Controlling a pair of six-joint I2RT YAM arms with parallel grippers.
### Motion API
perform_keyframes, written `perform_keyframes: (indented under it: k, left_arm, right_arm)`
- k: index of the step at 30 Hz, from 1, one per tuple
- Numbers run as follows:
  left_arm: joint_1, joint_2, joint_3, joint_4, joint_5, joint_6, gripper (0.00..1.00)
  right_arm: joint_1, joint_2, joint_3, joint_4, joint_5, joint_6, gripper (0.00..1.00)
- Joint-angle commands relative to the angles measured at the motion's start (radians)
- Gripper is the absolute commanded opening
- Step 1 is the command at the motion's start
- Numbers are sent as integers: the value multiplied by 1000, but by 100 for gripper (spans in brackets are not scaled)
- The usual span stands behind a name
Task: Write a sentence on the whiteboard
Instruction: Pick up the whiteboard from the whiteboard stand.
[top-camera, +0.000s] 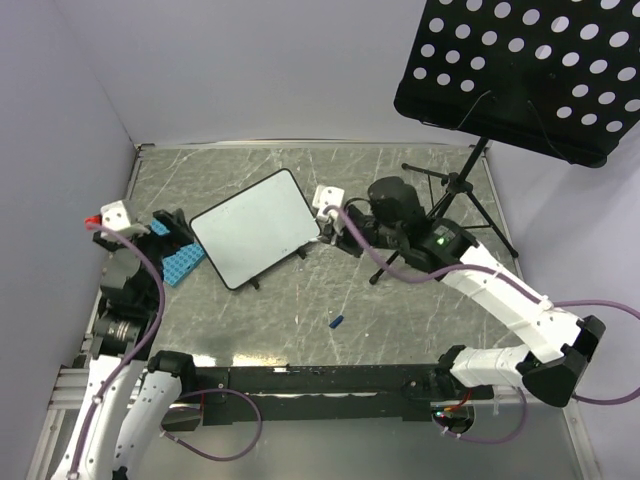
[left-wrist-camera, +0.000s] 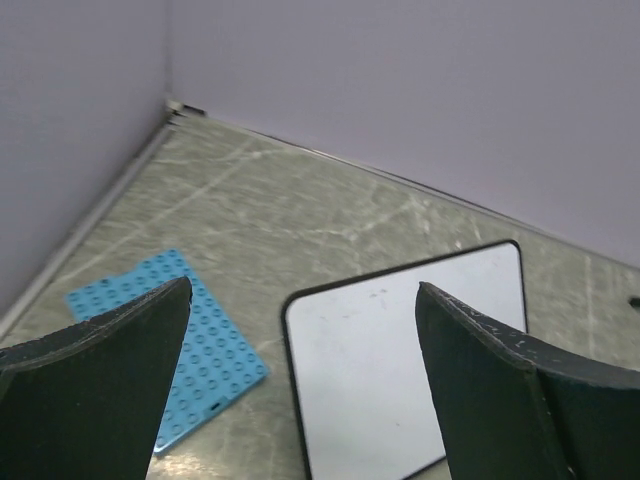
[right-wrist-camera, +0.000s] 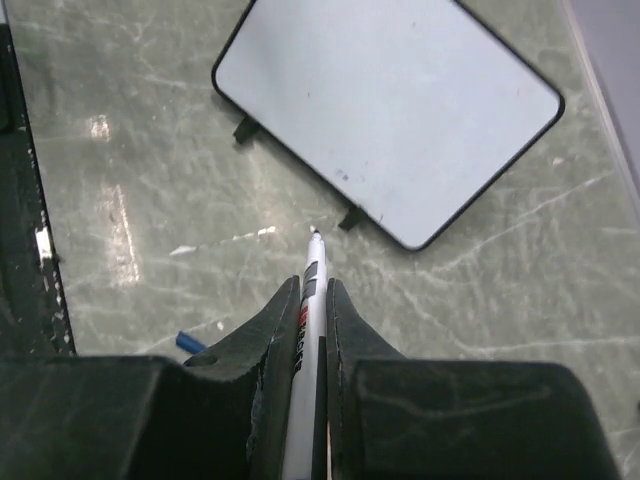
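Bare tabletop (top-camera: 300, 175) beyond whiteboard (top-camera: 255, 228) (tripod legs (top-camera: 485, 218) crowd right)

A blue studded plate (top-camera: 183, 262) lies left on the table (top-camera: 300, 300); a black perforated tray (top-camera: 520, 70) looms far right.

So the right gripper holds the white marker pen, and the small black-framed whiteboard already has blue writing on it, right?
No: the small black-framed whiteboard bears no writing, as the right wrist view shows. The right gripper does hold the white marker pen.
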Motion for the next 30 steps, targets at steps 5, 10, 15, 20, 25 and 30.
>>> perform_keyframes:
  k: [5,10,15,20,25,30]
  left_arm:
    - [11,-97,-36,-3,-178,35,97]
    - [26,-74,-33,-6,-165,33,97]
    - [40,-74,-41,7,-142,28,97]
    - [58,-55,-44,14,-128,25,97]
    - [83,-46,-50,22,-131,24,96]
    - [114,-29,-54,31,-116,21,97]
  right_arm:
    - [233,-38,-193,471,159,-79,0]
    - [272,86,-225,699,150,-31,0]
    - [301,236,-220,864,193,36,0]
    - [329,347,-208,1050,269,103,0]
    - [350,396,-248,1153,332,157,0]
    - [365,393,-348,1239,352,252,0]
